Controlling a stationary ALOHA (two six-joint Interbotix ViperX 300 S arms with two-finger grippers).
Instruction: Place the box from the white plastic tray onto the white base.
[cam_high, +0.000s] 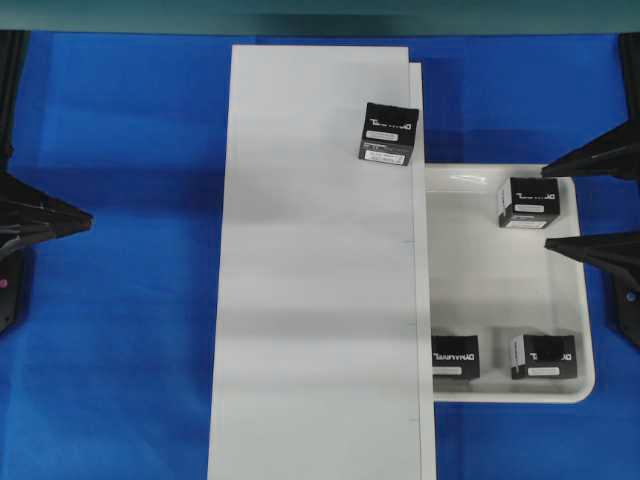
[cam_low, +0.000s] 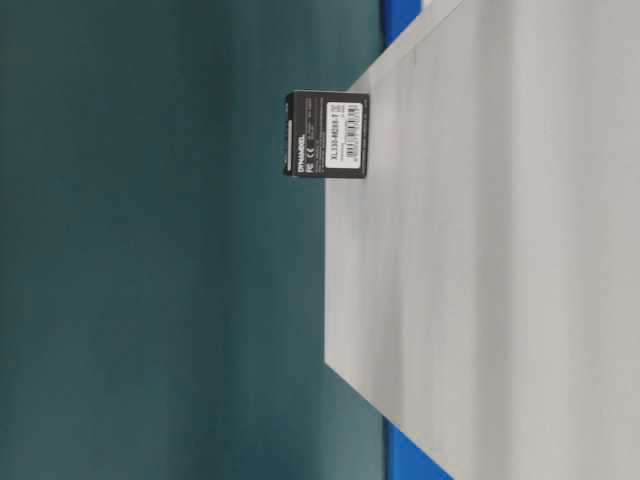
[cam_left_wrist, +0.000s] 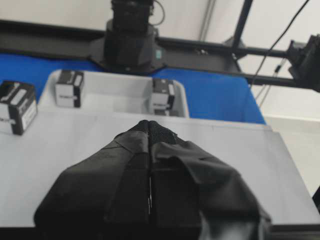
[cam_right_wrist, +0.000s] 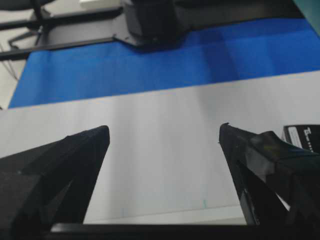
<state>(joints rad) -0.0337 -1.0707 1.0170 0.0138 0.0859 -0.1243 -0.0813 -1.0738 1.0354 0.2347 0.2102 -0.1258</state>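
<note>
One black box (cam_high: 388, 134) stands on the white base (cam_high: 320, 280) near its far right edge. It also shows in the table-level view (cam_low: 327, 133), the left wrist view (cam_left_wrist: 17, 106) and the right wrist view (cam_right_wrist: 302, 136). The white plastic tray (cam_high: 500, 290) holds three like boxes: one at the back (cam_high: 530, 202) and two at the front (cam_high: 455, 356) (cam_high: 543, 356). My right gripper (cam_high: 547, 208) is open and empty, its fingertips either side of the back box as seen from overhead, apparently above it. My left gripper (cam_high: 85, 218) is shut and empty, left of the base.
Blue cloth (cam_high: 120, 300) covers the table around the base and tray. The tray lies against the base's right edge. The base of the opposite arm (cam_left_wrist: 131, 45) stands behind the tray in the left wrist view.
</note>
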